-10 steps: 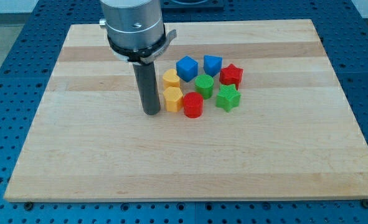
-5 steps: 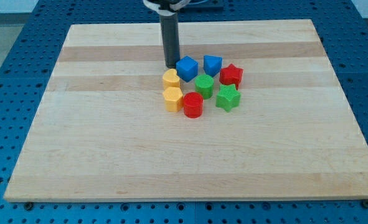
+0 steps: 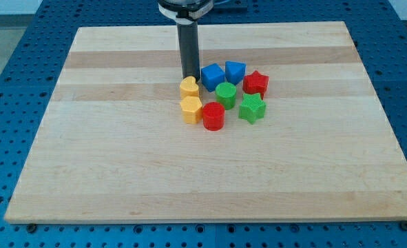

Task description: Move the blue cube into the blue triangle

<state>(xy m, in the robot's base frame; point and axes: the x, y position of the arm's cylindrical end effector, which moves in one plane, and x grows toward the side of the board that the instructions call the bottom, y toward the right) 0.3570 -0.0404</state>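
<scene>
The blue cube [image 3: 212,74] sits on the wooden board [image 3: 120,158], just left of the blue triangle [image 3: 235,71] and close to it or touching it. My tip [image 3: 189,77] stands right at the cube's left side, just above the upper yellow block [image 3: 189,87]. The rod rises straight up toward the view's top.
Around them lie a red star [image 3: 256,83], a green round block [image 3: 225,92], a green star [image 3: 252,107], a red cylinder [image 3: 213,116] and a lower yellow hexagonal block [image 3: 191,109]. All are packed in one cluster at the board's middle.
My tip moved from left of the yellow blocks up to the cube's left side. The blue cube has slid right toward the blue triangle.
</scene>
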